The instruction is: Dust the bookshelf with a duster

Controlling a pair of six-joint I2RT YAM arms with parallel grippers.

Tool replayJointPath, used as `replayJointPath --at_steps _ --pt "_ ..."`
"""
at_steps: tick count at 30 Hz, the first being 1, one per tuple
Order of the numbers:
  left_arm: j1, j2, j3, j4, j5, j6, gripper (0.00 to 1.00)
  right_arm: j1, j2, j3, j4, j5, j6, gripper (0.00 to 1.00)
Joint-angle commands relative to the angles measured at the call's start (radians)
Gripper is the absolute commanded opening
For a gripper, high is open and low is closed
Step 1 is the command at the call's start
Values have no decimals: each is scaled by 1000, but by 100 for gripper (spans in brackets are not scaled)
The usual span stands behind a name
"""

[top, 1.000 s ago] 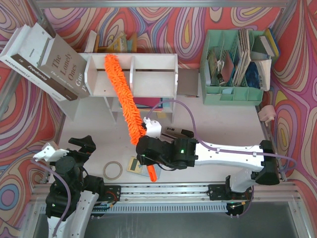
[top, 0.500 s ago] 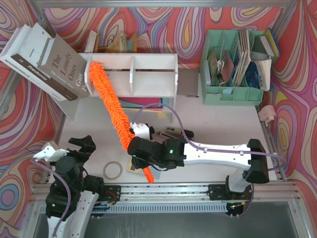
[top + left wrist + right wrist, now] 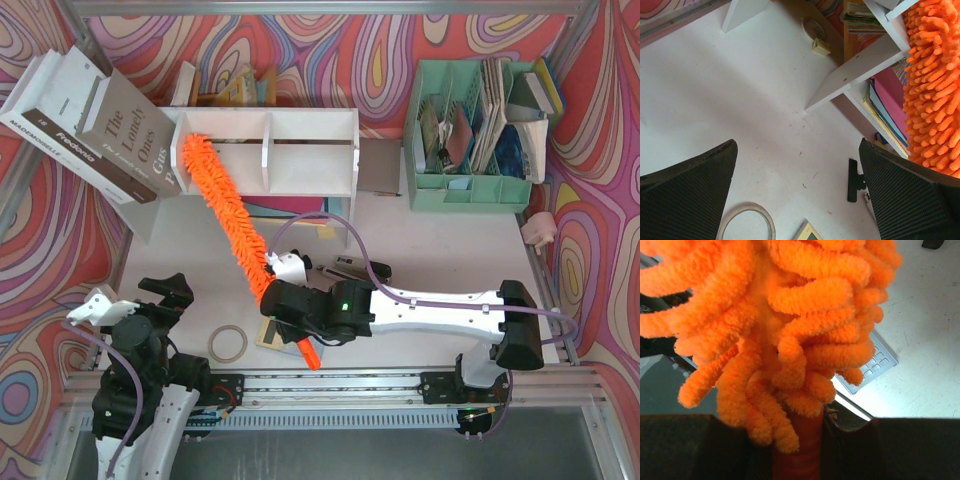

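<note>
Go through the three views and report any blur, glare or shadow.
Top external: even light, sharp, soft shadow under the bookshelf. Left wrist: left hand fingers dark and soft-edged; shelf board shades the table. Right wrist: duster fills the frame, slightly soft; glare on the table behind it.

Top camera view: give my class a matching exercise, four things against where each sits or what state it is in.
Things
1. duster
2. tape ring
3. green file organizer
4. left claw

Places or states
a. open, empty
b. back right of the table
c. held by the right claw, tip at the bookshelf left end
d. flat on the table, front left

Pairs: 1-c, 2-d, 3-b, 4-a
</note>
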Motion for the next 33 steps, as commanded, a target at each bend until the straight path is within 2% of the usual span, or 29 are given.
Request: replayJointPath --at_steps 1,9,16,28,33 --pt "6 -13 -15 16 6 2 99 3 -14 -7 -18 24 -29 0" --pt "6 -12 -15 15 6 2 99 7 -25 -15 25 -51 -68 0" --pt "6 -13 -17 18 7 2 98 8 -153 -95 8 96 -7 0" --pt "6 -14 -15 14 7 3 98 8 -319 -51 -46 294 -69 0" --pt "6 -13 -15 14 7 2 98 8 -390 -61 -105 394 1 0"
